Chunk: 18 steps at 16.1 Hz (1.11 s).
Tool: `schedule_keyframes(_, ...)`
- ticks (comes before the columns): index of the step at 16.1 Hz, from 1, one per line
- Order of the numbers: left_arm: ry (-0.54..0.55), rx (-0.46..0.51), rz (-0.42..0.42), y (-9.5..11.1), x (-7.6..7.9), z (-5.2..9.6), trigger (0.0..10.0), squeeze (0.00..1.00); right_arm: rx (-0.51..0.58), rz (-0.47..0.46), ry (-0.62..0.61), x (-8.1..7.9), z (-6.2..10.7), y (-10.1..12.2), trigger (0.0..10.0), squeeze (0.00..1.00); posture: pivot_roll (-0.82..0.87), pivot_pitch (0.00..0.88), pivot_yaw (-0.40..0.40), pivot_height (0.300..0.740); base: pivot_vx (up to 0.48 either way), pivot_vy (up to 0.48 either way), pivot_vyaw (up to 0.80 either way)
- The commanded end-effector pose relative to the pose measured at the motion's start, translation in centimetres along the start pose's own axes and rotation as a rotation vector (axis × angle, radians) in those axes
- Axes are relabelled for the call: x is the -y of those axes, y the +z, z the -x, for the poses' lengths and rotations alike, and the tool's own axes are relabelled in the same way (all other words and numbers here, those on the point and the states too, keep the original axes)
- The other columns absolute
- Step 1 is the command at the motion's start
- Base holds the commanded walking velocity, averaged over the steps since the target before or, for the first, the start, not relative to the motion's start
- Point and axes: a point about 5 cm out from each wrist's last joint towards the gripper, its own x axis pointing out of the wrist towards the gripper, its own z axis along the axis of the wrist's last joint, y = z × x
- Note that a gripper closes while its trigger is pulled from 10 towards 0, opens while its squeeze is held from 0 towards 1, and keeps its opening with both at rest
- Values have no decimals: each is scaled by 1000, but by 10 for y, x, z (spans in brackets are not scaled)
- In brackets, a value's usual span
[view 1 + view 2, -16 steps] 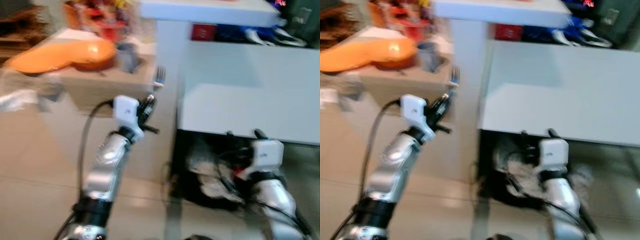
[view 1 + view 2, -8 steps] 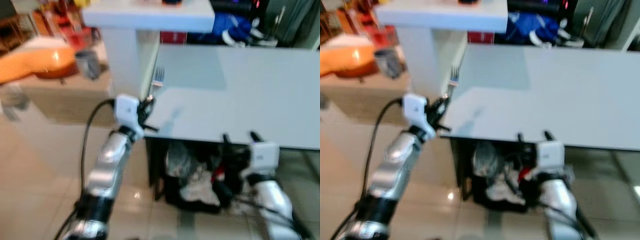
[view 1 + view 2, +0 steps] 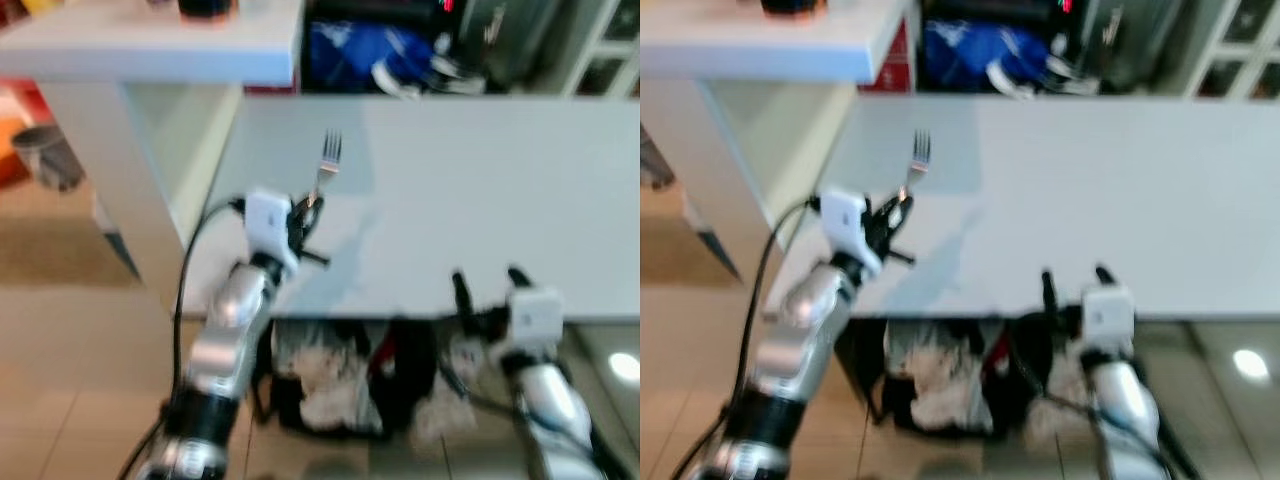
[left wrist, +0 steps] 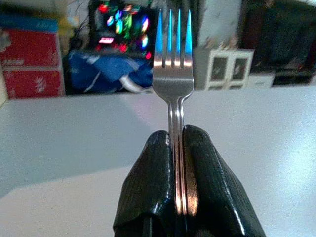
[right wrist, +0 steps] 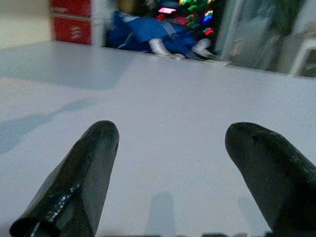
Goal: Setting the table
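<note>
A wide, pale grey table (image 3: 480, 200) fills the middle of the room. To its left stands a white counter (image 3: 150, 60) over a tan tiled floor (image 3: 60, 380). Crumpled cloths (image 3: 330, 385) lie beneath the table; blue fabric (image 3: 345, 50) and coloured lights (image 4: 121, 22) sit behind it.

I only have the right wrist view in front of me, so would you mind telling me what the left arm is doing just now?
Observer: The left gripper is shut on a fork, tines pointing away from the wrist.
Operator: Thank you. Where is it relative to the table?
Observer: It is over the near left part of the white table, fork raised above the surface.
Operator: And where does my right arm sit?
Observer: The right gripper hangs open at the table's near edge, holding nothing.
</note>
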Motion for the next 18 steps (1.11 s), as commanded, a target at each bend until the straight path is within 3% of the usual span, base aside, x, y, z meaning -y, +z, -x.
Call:
schedule_keyframes(1,-2,17,-7,5,2,-4,0,0,10,15,-10,5,-1,3,10000,0,-135,0,20,727,337,-337,0)
schedule_keyframes(9,-35,27,-6,6,10,-4,0,0,7,13,-11,4,-4,3,10000,0,-138,0,27,727,293,-375,0)
schedule_keyframes(10,-33,19,24,7,13,-5,0,0,6,12,-11,3,-4,3,10000,0,-138,0,27,727,0,0,0)
schedule_keyframes(12,-23,-92,28,4,22,-16,0,0,3,12,-7,3,-3,3,10000,0,-142,0,24,727,0,0,0)
schedule_keyframes(14,26,-150,88,6,30,-29,0,0,0,14,-2,3,-2,3,10000,0,-152,0,20,727,0,0,0)
schedule_keyframes(16,102,-218,106,5,29,-38,0,0,-2,17,2,3,-1,3,10000,0,-158,0,18,727,0,0,0)
schedule_keyframes(18,219,-330,55,-4,23,-47,0,0,-5,21,9,2,-1,3,10000,0,-174,0,23,727,0,0,0)
